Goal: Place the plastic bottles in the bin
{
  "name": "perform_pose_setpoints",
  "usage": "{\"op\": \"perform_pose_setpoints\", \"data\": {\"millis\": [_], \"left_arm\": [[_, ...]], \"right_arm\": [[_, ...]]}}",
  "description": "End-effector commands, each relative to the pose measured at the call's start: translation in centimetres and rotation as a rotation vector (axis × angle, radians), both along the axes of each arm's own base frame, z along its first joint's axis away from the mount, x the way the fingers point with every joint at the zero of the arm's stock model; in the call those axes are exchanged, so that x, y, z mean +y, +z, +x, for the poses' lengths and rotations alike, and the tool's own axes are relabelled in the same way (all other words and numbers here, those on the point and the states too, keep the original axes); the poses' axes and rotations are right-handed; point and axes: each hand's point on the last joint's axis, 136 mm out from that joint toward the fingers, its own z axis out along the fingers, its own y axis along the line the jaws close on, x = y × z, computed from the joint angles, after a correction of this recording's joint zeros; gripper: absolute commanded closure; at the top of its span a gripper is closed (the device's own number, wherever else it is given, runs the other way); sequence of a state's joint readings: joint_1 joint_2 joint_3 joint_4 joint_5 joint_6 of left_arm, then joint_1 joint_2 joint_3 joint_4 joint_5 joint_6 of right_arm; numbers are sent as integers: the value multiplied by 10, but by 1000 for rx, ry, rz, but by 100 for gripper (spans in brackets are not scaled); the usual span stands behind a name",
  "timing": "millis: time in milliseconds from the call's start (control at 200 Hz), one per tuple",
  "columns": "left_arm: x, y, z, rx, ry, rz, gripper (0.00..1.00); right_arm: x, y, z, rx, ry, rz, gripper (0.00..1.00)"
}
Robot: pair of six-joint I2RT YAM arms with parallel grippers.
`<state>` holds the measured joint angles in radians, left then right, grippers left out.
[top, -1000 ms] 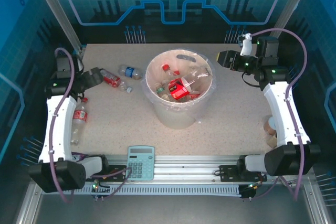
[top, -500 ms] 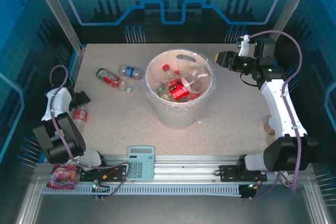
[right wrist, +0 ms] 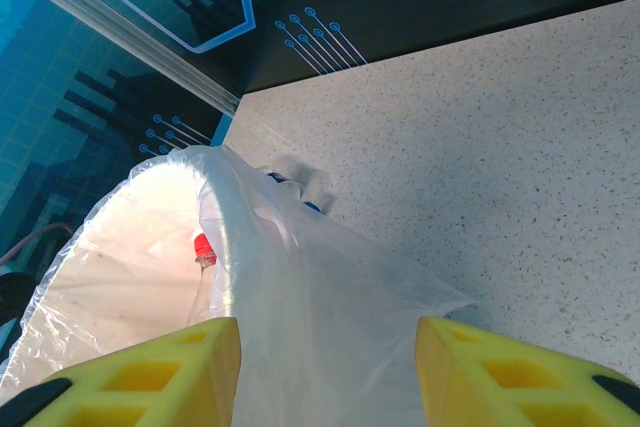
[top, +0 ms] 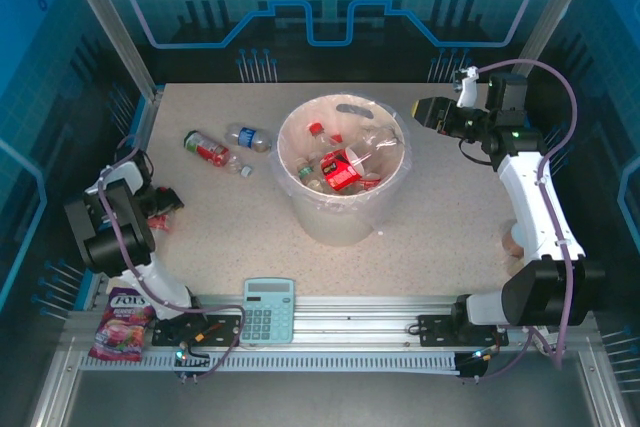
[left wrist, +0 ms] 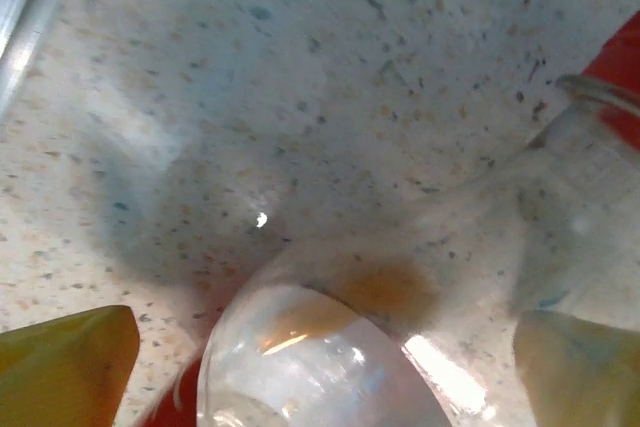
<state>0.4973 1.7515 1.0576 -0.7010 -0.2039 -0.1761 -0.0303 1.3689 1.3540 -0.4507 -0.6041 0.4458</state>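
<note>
The bin [top: 340, 215] stands mid-table with a clear liner and holds several red-capped plastic bottles [top: 340, 169]. Two more bottles lie to its left, one red-labelled [top: 207, 148] and one blue-labelled [top: 248, 137]. My left gripper [top: 165, 205] is low at the table's left edge. It is open and straddles a clear bottle [left wrist: 330, 347] with a red label, its yellow fingers [left wrist: 65, 367] wide on either side. My right gripper [top: 420, 109] hovers by the bin's right rim, open [right wrist: 328, 377], over the bin liner [right wrist: 300, 287]. A red-capped bottle [right wrist: 203, 247] shows inside the bin.
A pale blue calculator [top: 268, 309] lies at the near edge, and a pink snack packet [top: 120, 322] sits off the table at the front left. A brown object [top: 515, 239] sits behind the right arm. Open tabletop lies in front of and to the right of the bin.
My left arm pulled back from the two far bottles, folded down at the left edge and lowered over the bottle there. The snack packet came into sight. The right arm barely moved.
</note>
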Motion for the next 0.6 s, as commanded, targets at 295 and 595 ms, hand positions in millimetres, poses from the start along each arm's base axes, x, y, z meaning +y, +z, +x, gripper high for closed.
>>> {"op": "perform_pose_setpoints", "data": {"millis": [295, 595], "left_arm": [[-21, 13, 13, -36, -74, -19, 32], [-51, 87, 46, -285, -175, 2, 33]], "right_arm": [[-6, 5, -8, -6, -10, 14, 50], [-1, 4, -22, 13, 5, 9, 50]]}}
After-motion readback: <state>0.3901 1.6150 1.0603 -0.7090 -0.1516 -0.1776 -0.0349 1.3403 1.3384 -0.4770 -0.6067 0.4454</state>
